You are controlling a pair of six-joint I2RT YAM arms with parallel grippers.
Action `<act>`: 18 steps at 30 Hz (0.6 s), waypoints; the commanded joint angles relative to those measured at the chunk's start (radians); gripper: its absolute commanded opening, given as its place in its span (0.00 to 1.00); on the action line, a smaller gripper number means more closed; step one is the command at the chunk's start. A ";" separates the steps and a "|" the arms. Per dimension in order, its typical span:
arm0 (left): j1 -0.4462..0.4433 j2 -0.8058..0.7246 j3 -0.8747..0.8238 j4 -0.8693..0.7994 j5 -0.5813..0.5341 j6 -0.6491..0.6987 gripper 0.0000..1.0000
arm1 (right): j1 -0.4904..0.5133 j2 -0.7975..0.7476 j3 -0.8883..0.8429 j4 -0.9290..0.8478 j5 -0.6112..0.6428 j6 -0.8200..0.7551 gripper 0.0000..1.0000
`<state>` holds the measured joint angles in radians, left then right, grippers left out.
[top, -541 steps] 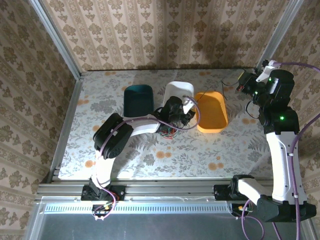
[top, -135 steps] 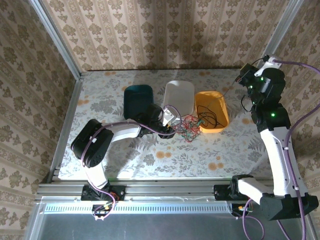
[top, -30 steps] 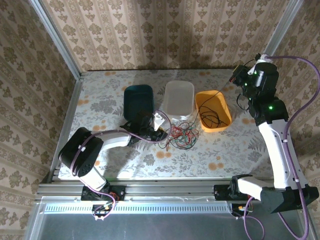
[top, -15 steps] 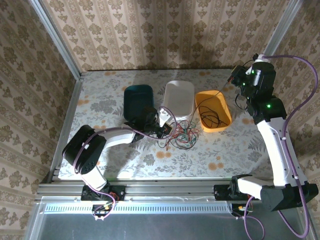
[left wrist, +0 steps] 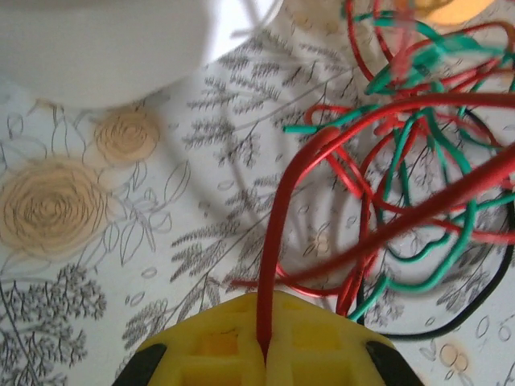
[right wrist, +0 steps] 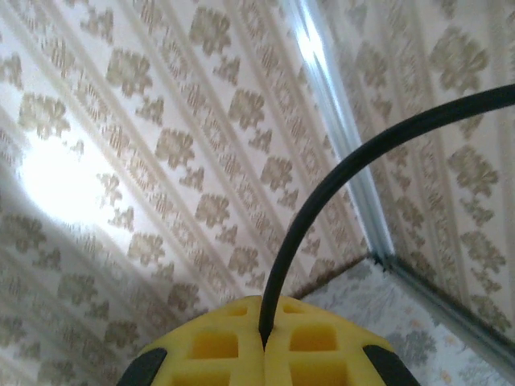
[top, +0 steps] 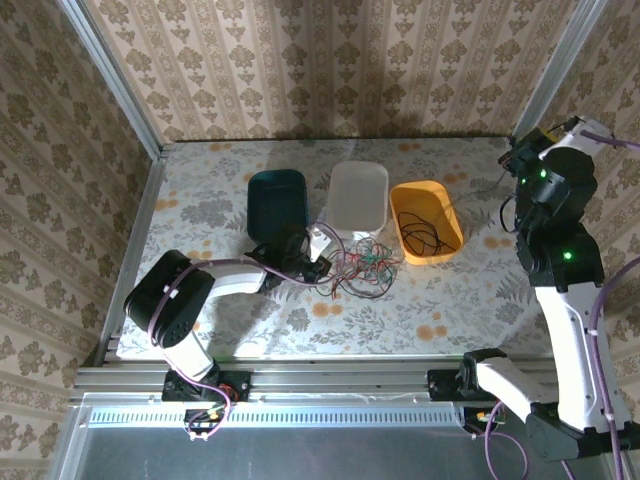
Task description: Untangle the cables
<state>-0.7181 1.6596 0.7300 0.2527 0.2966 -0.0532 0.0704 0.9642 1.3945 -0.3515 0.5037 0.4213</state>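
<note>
Left jaws are pinching shut on a red cable (left wrist: 278,241); right jaws are clamping a black cable (right wrist: 322,185), apparently from the orange tray (top: 455,226).

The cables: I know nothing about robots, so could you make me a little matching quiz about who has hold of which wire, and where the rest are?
Things:
1. left gripper
2. right gripper
3. orange tray
4. red and green tangle

States:
A. shut on a black cable
B. lies on the table, in front of the white tray
C. shut on a red cable
D. holds loose black loops

Pairs: 1-C, 2-A, 3-D, 4-B.
</note>
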 commanded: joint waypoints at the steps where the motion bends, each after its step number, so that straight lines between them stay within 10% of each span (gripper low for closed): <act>1: 0.010 -0.044 -0.026 -0.013 -0.026 -0.009 0.00 | -0.001 -0.033 -0.063 0.094 0.152 0.018 0.00; 18: 0.006 -0.053 -0.012 0.003 -0.019 -0.017 0.00 | -0.009 0.192 0.036 0.161 -0.071 -0.058 0.00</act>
<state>-0.7116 1.6329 0.7006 0.2535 0.2829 -0.0536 0.0635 1.1378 1.3983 -0.2390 0.4652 0.3874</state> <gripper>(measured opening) 0.068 0.058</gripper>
